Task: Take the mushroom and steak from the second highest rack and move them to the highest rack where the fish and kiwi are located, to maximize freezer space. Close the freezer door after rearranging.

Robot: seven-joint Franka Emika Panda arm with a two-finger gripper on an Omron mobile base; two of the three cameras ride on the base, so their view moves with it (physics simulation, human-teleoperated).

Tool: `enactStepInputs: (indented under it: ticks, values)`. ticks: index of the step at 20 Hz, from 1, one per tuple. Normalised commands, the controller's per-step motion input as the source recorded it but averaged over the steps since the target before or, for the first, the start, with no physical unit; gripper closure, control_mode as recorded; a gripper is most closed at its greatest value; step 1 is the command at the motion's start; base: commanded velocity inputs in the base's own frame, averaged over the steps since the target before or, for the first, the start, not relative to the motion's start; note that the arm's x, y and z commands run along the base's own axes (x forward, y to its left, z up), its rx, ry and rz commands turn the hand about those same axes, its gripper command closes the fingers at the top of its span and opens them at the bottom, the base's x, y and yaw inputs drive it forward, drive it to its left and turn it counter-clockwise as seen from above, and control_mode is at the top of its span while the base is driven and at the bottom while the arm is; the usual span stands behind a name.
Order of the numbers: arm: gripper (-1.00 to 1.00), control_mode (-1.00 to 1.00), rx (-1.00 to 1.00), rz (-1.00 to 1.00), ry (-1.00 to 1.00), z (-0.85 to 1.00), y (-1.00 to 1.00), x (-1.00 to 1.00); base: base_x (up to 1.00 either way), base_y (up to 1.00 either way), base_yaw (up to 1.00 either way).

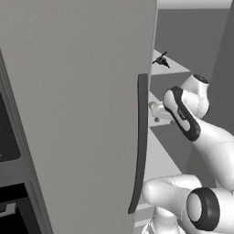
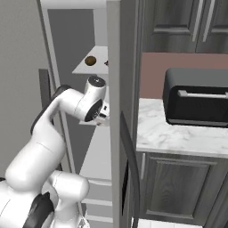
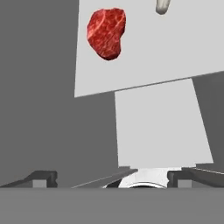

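The red steak [image 3: 106,33] lies on the pale second highest rack [image 3: 175,52], and the tan mushroom [image 3: 162,6] sits to its right, cut off by the top edge of the hand view. My gripper [image 3: 111,179] is open, its fingertips [image 3: 43,178] wide apart and well short of both, with nothing between them. In the left base view my gripper [image 1: 154,111] reaches into the freezer one shelf below the highest rack [image 1: 176,69], where the spiky black fish [image 1: 161,60] lies. The brown kiwi [image 2: 90,60] rests on the highest rack [image 2: 98,69]. The freezer door [image 1: 82,114] stands open.
The door's long dark handle [image 1: 141,137] hangs close to my forearm on the left. A lower shelf [image 3: 157,127] lies under the steak's rack. Another grey door [image 2: 120,133] flanks the freezer on the right, beside a marble counter [image 2: 178,133] with a black appliance [image 2: 196,98].
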Motion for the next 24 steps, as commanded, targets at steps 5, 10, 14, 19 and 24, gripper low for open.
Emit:
enactStepInputs:
  ticks: [5, 10, 14, 19, 24]
  values:
    - [-1.00, -1.00, 0.00, 0.00, 0.00, -0.08, -0.12, 0.55, 0.00, 0.00, 0.00]
    - [-1.00, -1.00, 0.00, 0.16, -0.06, 0.00, 0.00, 0.23, 0.00, 0.00, 0.00]
    - [-1.00, -1.00, 0.00, 0.15, 0.00, -0.07, 0.00, 0.38, 0.00, 0.00, 0.00]
    - [-1.00, -1.00, 0.02, 0.14, -0.10, -0.05, 0.00, 0.23, 0.00, 0.00, 0.00]
    - [-1.00, -1.00, 0.05, 0.19, -0.13, -0.13, 0.05, 0.03, 0.00, 0.00, 0.00]
